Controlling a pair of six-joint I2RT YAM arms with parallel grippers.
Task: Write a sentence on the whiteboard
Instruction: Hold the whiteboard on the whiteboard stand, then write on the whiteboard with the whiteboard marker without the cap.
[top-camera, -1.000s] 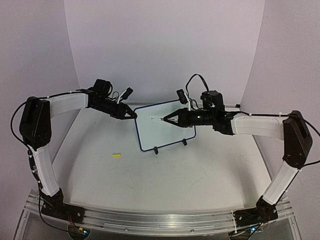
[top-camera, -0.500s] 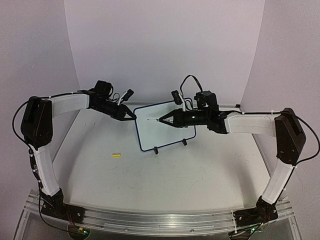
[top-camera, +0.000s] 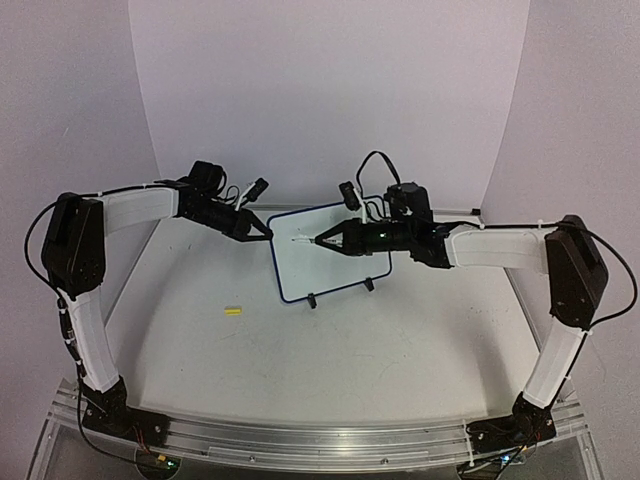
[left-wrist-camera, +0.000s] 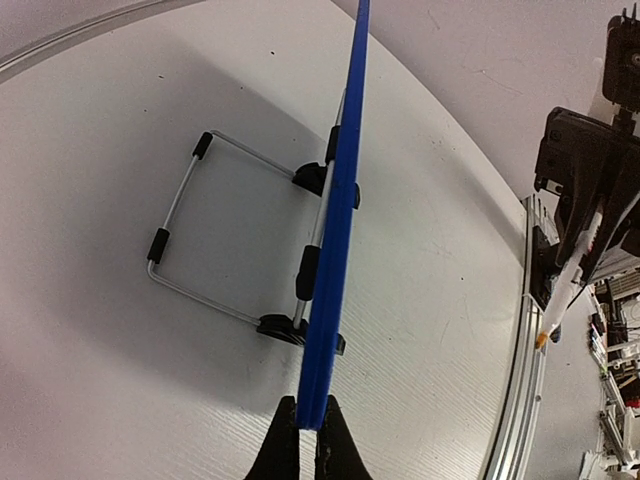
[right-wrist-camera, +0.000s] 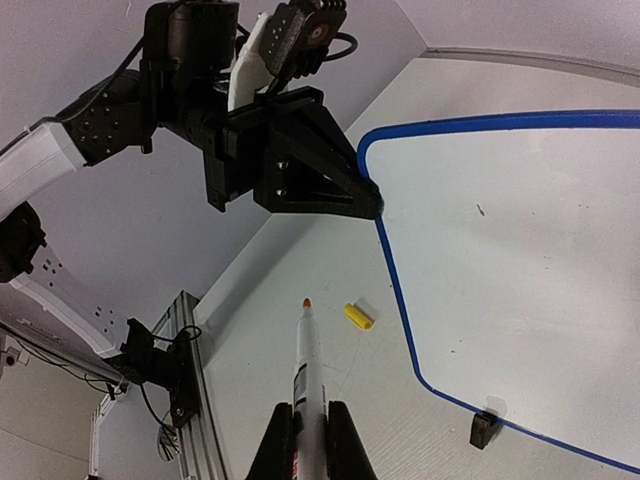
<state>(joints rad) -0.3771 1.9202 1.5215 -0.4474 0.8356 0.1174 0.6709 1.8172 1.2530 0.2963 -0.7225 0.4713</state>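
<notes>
Blue-rimmed whiteboard — left claw clenched on its corner, likely steadying it — right claw grasps a marker aimed at its face.

The top camera looks down from high over the near edge, holding the whole table, with the whiteboard near centre. The left wrist camera sits close, sighting along the whiteboard's blue edge from 6 toward 12 o'clock. The right wrist camera faces its front at 3 o'clock, the marker at 6. All three share the whiteboard.
</notes>
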